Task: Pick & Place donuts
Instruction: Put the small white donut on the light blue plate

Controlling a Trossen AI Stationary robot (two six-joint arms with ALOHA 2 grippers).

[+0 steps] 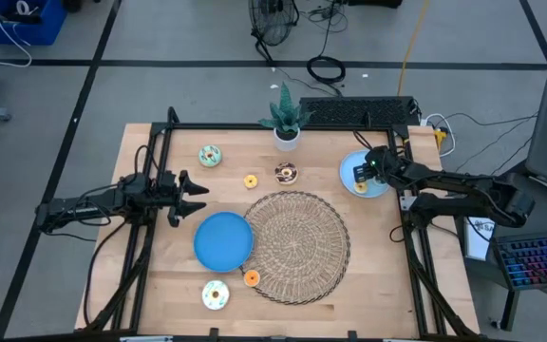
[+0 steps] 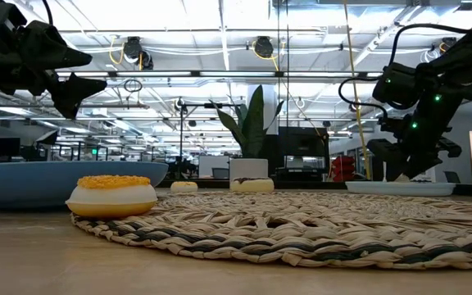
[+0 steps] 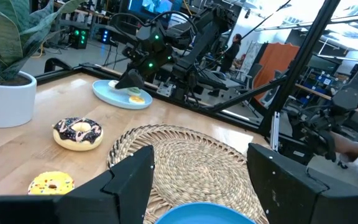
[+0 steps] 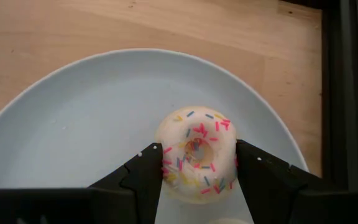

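The right gripper (image 4: pixel 197 171) sits low over the pale blue plate (image 4: pixel 73 124), its fingers pressed on either side of a white sprinkled donut (image 4: pixel 196 152). The left gripper (image 1: pixel 196 197) hovers spread, holding nothing, above the tabletop (image 1: pixel 141 152).

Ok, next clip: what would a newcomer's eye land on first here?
Probably the right claw straddling a white sprinkled donut on the pale blue plate at the table's right edge. Next, the big woven mat mid-table, with a darker blue plate against its left edge and the left claw hovering open nearby.
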